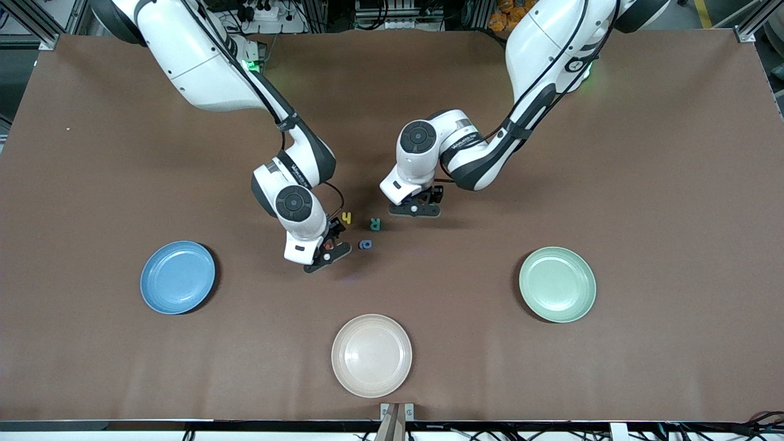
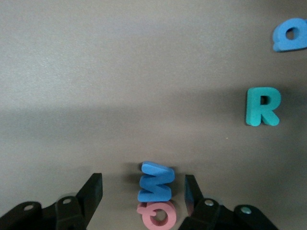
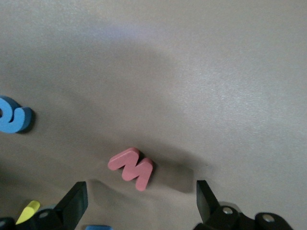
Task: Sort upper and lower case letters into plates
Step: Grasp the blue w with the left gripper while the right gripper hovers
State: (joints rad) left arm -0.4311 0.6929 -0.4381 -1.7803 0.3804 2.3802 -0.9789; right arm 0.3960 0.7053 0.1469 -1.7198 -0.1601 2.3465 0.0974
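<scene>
The left gripper (image 1: 414, 209) sat low over the middle of the desk (image 1: 643, 184), its fingers (image 2: 94, 190) parted on either side of a blue W (image 2: 155, 181) and not touching it. A pink letter (image 2: 158, 214) lay against that W, nearer the gripper's palm. A teal R (image 1: 375, 224) and a blue letter (image 1: 365, 244) lay just beside, toward the front camera, and a yellow letter (image 1: 347, 217) lay by the R toward the right arm's end.

The right gripper (image 1: 328, 252) hung low beside the blue letter, fingers (image 3: 75, 201) spread wide and empty, with a pink M (image 3: 131, 167) on the desk between them, clear of both.

The blue plate (image 1: 177, 277) lay toward the right arm's end, the green plate (image 1: 557, 283) toward the left arm's end, both nearer the camera than the letters. A beige plate (image 1: 371, 354) lay nearest the camera, between them.
</scene>
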